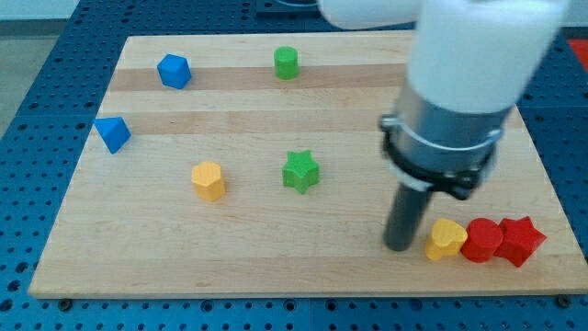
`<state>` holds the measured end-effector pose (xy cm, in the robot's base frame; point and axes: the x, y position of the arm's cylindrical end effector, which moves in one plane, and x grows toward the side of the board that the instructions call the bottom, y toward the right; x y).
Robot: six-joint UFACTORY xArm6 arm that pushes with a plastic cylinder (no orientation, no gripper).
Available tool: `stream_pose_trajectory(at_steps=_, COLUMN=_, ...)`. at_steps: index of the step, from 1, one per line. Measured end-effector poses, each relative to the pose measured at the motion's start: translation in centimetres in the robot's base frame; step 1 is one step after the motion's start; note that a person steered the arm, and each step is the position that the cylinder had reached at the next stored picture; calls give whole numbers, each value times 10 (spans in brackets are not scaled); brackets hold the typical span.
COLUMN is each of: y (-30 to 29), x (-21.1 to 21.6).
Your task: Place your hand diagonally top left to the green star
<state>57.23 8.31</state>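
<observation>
The green star (300,171) lies near the middle of the wooden board (257,257). My tip (398,246) touches down at the lower right, well to the right of and below the star. It stands just left of a yellow heart block (446,239). The arm's white and grey body (455,101) rises above the tip and hides part of the board's right side.
A red block (481,241) and a red star (521,241) sit right of the yellow heart. A yellow block (209,180) lies left of the green star. A green cylinder (287,62), a blue hexagon-like block (174,71) and a blue triangle-like block (113,134) lie at the top and left.
</observation>
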Motion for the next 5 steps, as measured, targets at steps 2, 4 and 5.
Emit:
stream_pose_trajectory(at_steps=2, y=-86, x=0)
stream_pose_trajectory(at_steps=4, y=-129, x=-4)
stream_pose_trajectory(at_steps=5, y=-137, x=-49)
